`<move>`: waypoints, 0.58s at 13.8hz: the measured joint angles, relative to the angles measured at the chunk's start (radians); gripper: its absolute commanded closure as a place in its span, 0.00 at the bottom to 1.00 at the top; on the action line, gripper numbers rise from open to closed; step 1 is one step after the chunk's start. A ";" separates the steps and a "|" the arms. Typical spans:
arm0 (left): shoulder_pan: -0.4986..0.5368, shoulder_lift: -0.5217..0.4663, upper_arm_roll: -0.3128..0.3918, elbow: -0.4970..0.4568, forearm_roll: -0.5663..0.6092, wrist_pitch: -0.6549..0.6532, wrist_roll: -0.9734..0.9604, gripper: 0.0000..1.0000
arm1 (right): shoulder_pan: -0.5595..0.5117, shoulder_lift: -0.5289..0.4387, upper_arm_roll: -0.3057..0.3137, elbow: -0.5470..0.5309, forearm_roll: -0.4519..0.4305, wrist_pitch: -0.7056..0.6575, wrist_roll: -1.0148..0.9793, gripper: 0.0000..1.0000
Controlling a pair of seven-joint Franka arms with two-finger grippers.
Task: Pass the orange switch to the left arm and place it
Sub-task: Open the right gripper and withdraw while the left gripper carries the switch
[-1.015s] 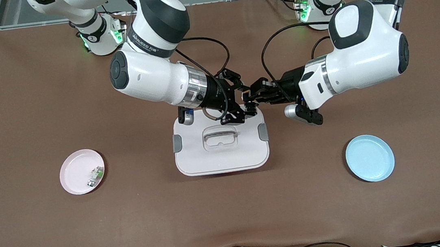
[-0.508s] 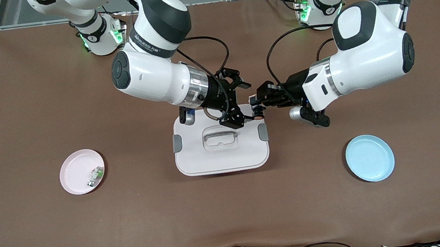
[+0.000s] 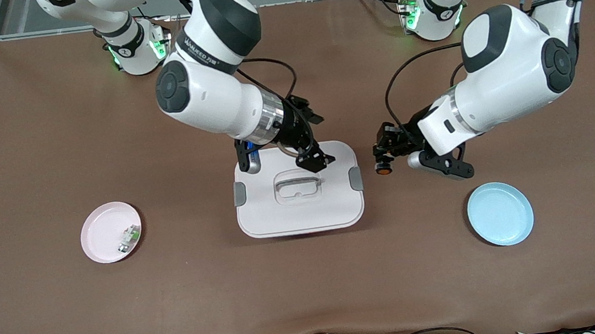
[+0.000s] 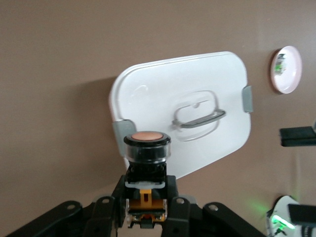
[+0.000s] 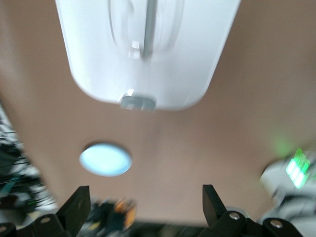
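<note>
The orange switch (image 3: 384, 168), a small black cylinder with a round orange button end, is held in my left gripper (image 3: 386, 156), which is shut on it. It hangs over bare table beside the box (image 3: 302, 211), on the side toward the left arm's end. In the left wrist view the switch (image 4: 146, 153) stands up from the left gripper (image 4: 146, 210), with the white box (image 4: 182, 113) past it. My right gripper (image 3: 324, 137) hangs open and holds nothing, over the box's edge nearest the robots. In the right wrist view the right gripper (image 5: 143, 207) is spread wide, and the switch (image 5: 118, 212) shows blurred.
A pink plate (image 3: 102, 232) holding a small white-and-green component (image 3: 128, 239) lies toward the right arm's end. A blue plate (image 3: 500, 214) lies toward the left arm's end, nearer to the front camera than the left gripper. Brown mat surrounds the box.
The right gripper opened fully. The left gripper carried the switch off the box's corner toward the left arm's end.
</note>
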 measured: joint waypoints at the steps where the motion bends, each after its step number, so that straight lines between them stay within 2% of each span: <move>1: 0.014 0.000 0.001 -0.001 0.030 -0.032 0.036 1.00 | 0.000 -0.004 0.000 0.001 -0.032 -0.048 -0.077 0.00; 6: 0.102 0.003 0.005 -0.011 0.201 -0.150 0.209 1.00 | -0.010 -0.053 -0.021 0.003 -0.169 -0.251 -0.461 0.00; 8: 0.135 0.004 0.005 -0.038 0.280 -0.158 0.305 1.00 | -0.047 -0.073 -0.028 0.003 -0.186 -0.368 -0.612 0.00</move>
